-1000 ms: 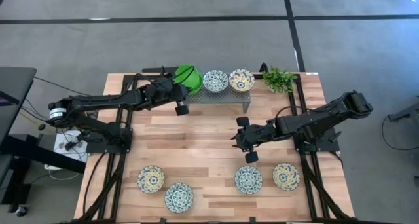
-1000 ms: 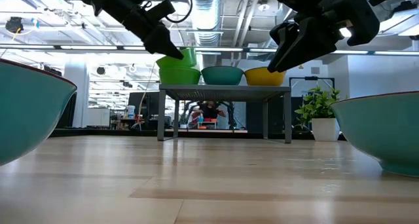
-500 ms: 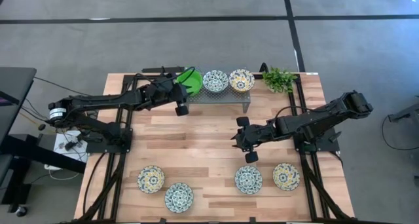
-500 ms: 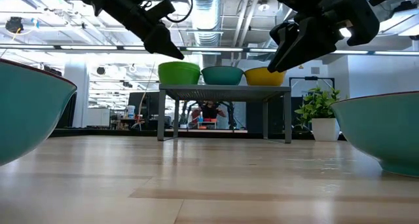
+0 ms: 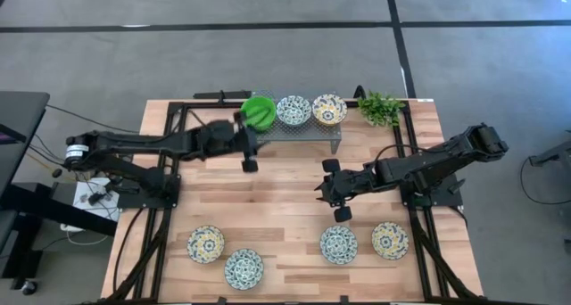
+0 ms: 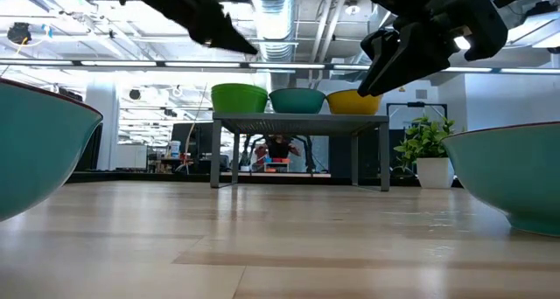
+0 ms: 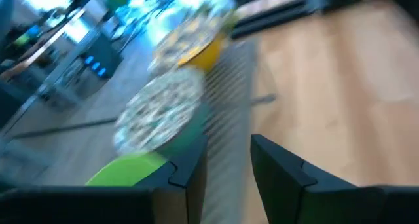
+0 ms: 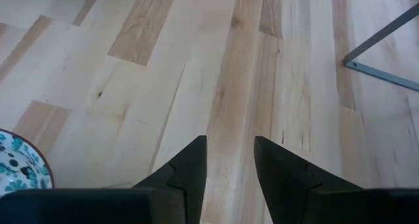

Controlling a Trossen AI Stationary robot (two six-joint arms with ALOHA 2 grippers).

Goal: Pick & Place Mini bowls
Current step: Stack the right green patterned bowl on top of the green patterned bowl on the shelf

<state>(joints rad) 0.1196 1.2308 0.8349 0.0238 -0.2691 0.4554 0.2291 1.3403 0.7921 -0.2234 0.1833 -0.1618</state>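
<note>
Eight mini bowls in the high view. Upper centre of the frame: grey perforated metal rack (image 5: 299,127) carries four: two nested plain green bowls (image 5: 260,110), blue-patterned bowl (image 5: 293,110), yellow-patterned bowl (image 5: 329,109). Lower part of the frame, on the pale wood-plank desk (image 5: 285,176): yellow-patterned bowl at lower left (image 5: 205,243), blue-patterned bowl beside it (image 5: 244,268), blue-patterned bowl at lower centre-right (image 5: 338,244), yellow-patterned bowl at lower right (image 5: 390,240). Leafy green plant (image 5: 381,107) upper right of the rack. Left gripper (image 5: 249,149) just below the rack's left end, jaws released, clear of the green bowls. Right gripper (image 5: 335,190) mid-frame right of centre, jaws spread, holding nothing.

Low view: adds what the top view hides, the bowls' plain outer walls: green (image 6: 239,98), teal (image 6: 297,100), yellow (image 6: 353,101), on the rack's thin legs. Two large teal bowl edges at far left and far right of the frame. Plant sits in a white pot. Both arms enter from the top of the frame.

Left wrist view: motion-blurred; the rack bowls and the perforated top are recognisable past two dark fingers (image 7: 190,175) set apart.

Right wrist view: wood grain, a grey rack leg (image 8: 383,54) at upper right, a patterned bowl rim (image 8: 19,162) at lower left; fingers (image 8: 186,168) apart, nothing between.

No legible writing anywhere.
</note>
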